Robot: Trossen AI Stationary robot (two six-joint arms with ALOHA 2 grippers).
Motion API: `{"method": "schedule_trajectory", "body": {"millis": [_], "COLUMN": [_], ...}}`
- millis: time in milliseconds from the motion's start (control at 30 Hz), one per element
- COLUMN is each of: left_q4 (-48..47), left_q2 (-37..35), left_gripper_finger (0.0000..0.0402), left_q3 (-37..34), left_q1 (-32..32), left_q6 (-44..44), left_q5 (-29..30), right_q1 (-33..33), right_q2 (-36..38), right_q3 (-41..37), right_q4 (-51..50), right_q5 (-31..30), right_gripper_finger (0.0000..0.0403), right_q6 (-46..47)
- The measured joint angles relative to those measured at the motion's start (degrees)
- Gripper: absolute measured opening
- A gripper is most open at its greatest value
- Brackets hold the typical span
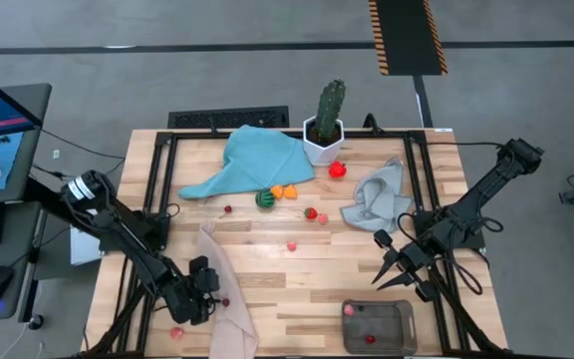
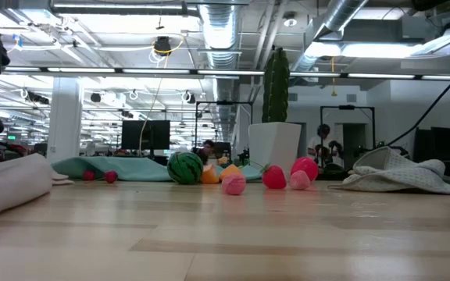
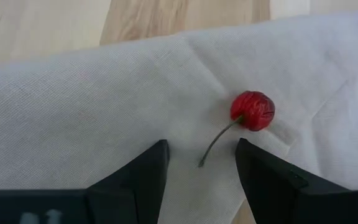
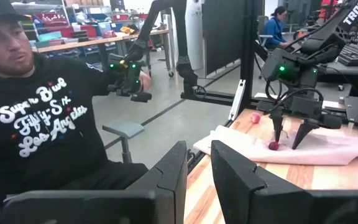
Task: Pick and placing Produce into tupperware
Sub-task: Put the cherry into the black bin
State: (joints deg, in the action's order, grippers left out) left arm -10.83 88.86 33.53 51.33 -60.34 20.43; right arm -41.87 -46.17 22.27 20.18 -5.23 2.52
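A red cherry (image 3: 253, 111) with a thin stem lies on a pale cloth (image 3: 73, 106) at the table's near left. My left gripper (image 3: 201, 165) is open and points down over it. Its fingers stand on either side of the stem end, and the right wrist view also shows the cherry (image 4: 273, 146) just below them. My right gripper (image 1: 378, 261) is open and hovers level, beyond the tupperware (image 1: 379, 326), which holds a small red piece. More produce lies mid-table: a green striped ball (image 1: 264, 198), orange pieces (image 1: 279, 191), red ones (image 1: 313, 213) and a pink one (image 1: 292, 245).
A cactus in a white pot (image 1: 325, 128) stands at the far edge, with a teal cloth (image 1: 252, 160) to its left and a grey cloth (image 1: 379, 194) to its right. A pink piece (image 1: 175, 332) lies by the near left corner. A person (image 4: 36, 118) sits beyond the table's near edge.
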Motion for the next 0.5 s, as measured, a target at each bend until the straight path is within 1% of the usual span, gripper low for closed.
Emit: {"method": "schedule_trajectory", "body": {"millis": [133,500], "left_q4": [-0.15,0.34], "left_q2": [0.02,-1.36], "left_gripper_finger": [0.0166,0.0078], "left_q3": [0.01,-0.1], "left_q1": [0.0,-0.09], "left_q6": [-0.65,0.13], "left_q5": [-0.06,-0.62], "right_q1": [0.0,0.0], "right_q2": [0.0,0.0], "right_q3": [-0.01,-0.01], "right_q4": [0.0,0.02], "right_q5": [-0.01,-0.01], "right_gripper_finger": [0.0098,0.0098], "right_q6": [0.0,-0.84]}}
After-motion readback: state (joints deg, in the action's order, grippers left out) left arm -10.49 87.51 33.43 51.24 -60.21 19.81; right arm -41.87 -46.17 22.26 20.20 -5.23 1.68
